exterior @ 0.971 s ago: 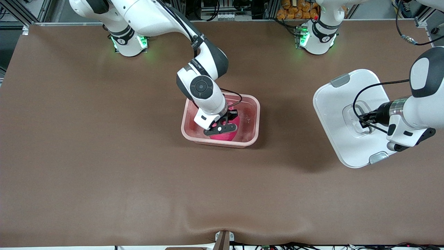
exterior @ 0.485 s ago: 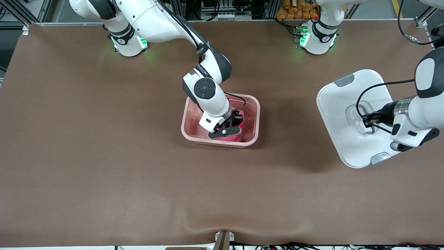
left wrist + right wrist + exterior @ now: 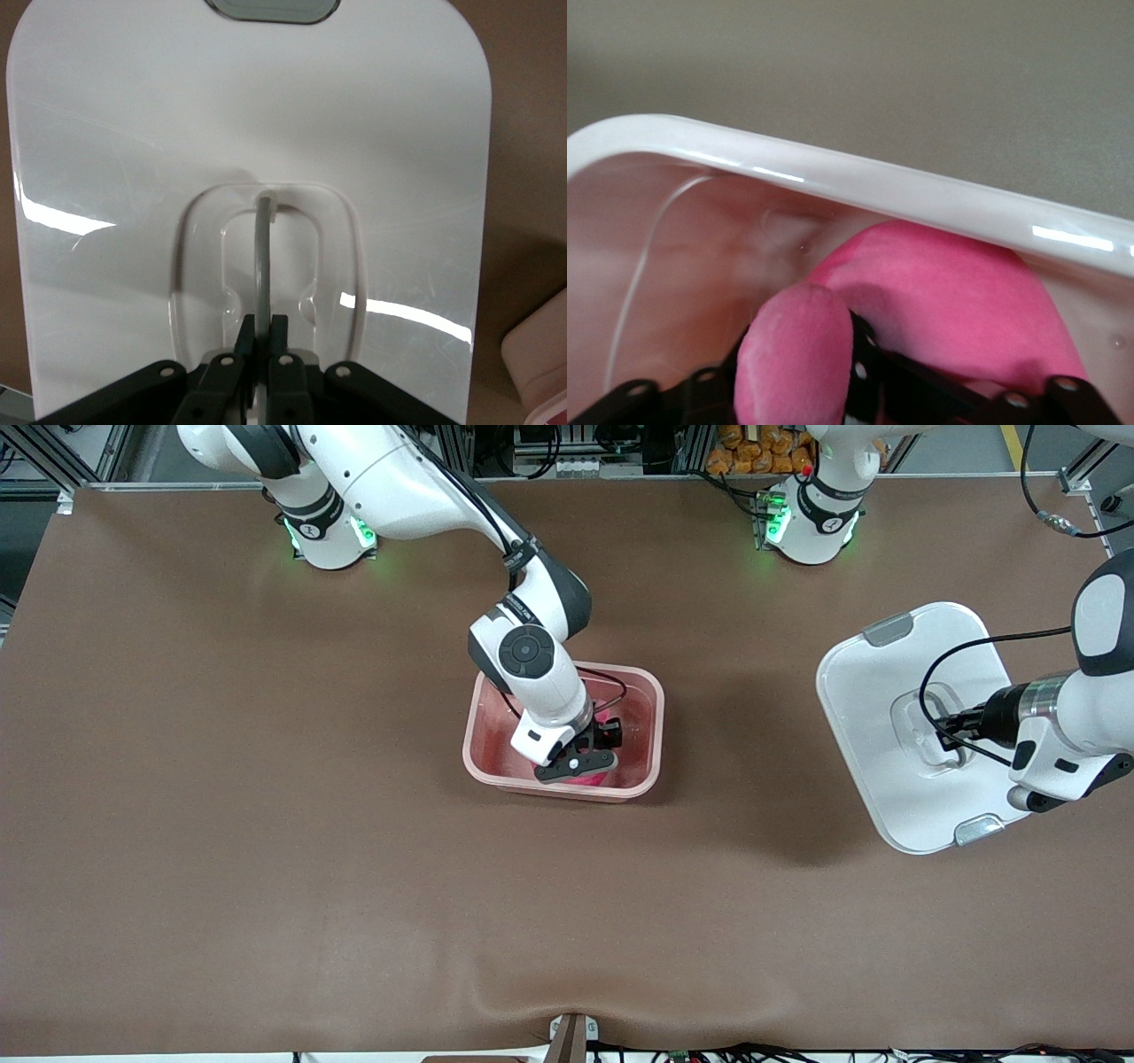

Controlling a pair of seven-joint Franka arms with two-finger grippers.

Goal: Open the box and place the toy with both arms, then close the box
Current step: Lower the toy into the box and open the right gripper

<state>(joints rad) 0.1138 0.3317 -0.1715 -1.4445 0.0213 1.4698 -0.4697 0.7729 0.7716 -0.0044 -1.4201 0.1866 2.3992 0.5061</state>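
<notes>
The pink translucent box (image 3: 651,691) stands open at mid-table. My right gripper (image 3: 578,763) reaches down into it, and only a sliver of the pink toy (image 3: 592,780) shows under the hand. In the right wrist view the toy (image 3: 948,292) lies against the box wall (image 3: 833,173); one plump nub sits unsqueezed between the spread fingers of the right gripper (image 3: 797,390). My left gripper (image 3: 946,731) is shut on the thin handle (image 3: 262,257) of the white lid (image 3: 886,691), held over the table at the left arm's end. The left gripper (image 3: 263,332) pinches that handle.
Grey clips (image 3: 889,629) (image 3: 978,830) sit on the lid's two short ends. A corner of the box (image 3: 536,363) shows past the lid (image 3: 266,115). Bare brown table (image 3: 266,824) surrounds the box. The lid casts a shadow (image 3: 797,841) on the table.
The right gripper sank deeper into the box with the toy and its fingers spread. The left arm carried the lid slightly farther toward its end of the table.
</notes>
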